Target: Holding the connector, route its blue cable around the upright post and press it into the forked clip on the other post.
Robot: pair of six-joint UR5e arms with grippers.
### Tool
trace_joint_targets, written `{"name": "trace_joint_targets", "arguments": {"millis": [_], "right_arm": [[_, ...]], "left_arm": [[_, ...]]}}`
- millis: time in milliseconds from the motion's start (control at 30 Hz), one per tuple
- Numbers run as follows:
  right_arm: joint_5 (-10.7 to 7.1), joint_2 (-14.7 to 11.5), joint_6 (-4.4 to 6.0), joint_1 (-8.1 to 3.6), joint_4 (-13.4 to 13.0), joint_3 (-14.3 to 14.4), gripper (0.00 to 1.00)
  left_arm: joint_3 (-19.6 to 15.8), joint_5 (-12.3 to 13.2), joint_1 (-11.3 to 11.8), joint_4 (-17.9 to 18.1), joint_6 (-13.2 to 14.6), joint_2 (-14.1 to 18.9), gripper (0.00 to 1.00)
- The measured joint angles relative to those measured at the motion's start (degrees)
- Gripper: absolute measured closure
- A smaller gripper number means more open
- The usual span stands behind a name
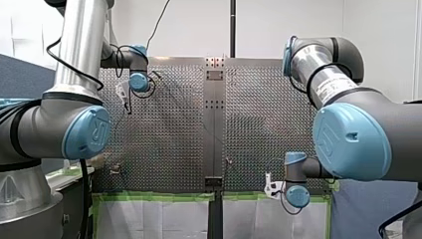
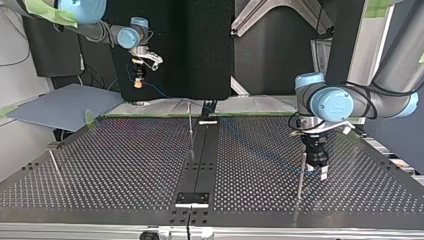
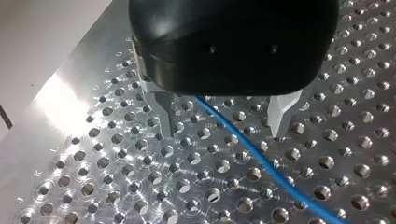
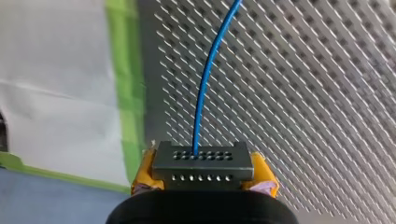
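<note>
My right tool [image 4: 203,181] is clenched on the connector [image 4: 203,161], with its yellow pads [image 4: 142,176] on the two short ends. The blue cable [image 4: 205,84] leaves the face ahead of it and arcs away over the worktop [image 4: 303,93]. My left tool [image 3: 222,122] is released, its fingers [image 3: 280,116] apart and low over the worktop. The cable passes loosely between them, and a thin post [image 2: 301,175] stands just beside. I judge the connector small, hard and light, safe to pinch by its ends. The cable looks thin, light and springy. It should bend round a post easily but slide through slack fingers, so I would close on it near the post and not tug at its root.
</note>
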Motion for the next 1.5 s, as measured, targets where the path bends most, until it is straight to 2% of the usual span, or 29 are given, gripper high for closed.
{"name": "trace_joint_targets", "arguments": {"millis": [167,233,433,533,733,1033,1167,1367,1500], "right_arm": [[-2.16,1.7,-2.61,1.02,0.2,-0.7,1.0],[-3.21,1.8,-3.72,1.36,0.3,-0.9,1.0],[-4.9,1.0,-6.66,2.11,0.3,-1.2,1.0],[-5.44,-0.1,-7.23,2.49,0.6,-1.2,1.0],[-5.71,-1.9,-7.12,3.16,1.3,-1.2,1.0],[-6.0,-2.1,-6.61,3.84,1.0,-1.3,1.0],[-6.65,-2.1,-5.9,4.02,0.6,-1.5,1.0],[-7.19,-2.1,-5.54,4.46,0.8,-1.8,1.0],[-7.18,-2.1,-5.57,4.86,1.6,-2.0,1.0]], "left_arm": [[0.0,0.0,0.1,0.0,0.0,0.0,0.0],[0.0,0.0,0.1,0.0,0.0,0.0,0.0],[0.0,0.0,0.2,0.0,0.0,0.0,0.0],[0.0,0.0,0.3,0.0,0.0,0.0,0.0],[-0.1,0.0,0.4,0.0,-0.2,0.0,0.0],[-0.1,0.0,0.2,0.0,-0.3,0.0,0.0],[-0.1,-0.5,0.1,-0.1,-0.4,0.0,0.0],[-0.3,-0.7,0.3,0.0,-2.6,0.0,0.0],[-0.7,0.8,1.0,1.3,-4.7,0.0,0.0]]}}
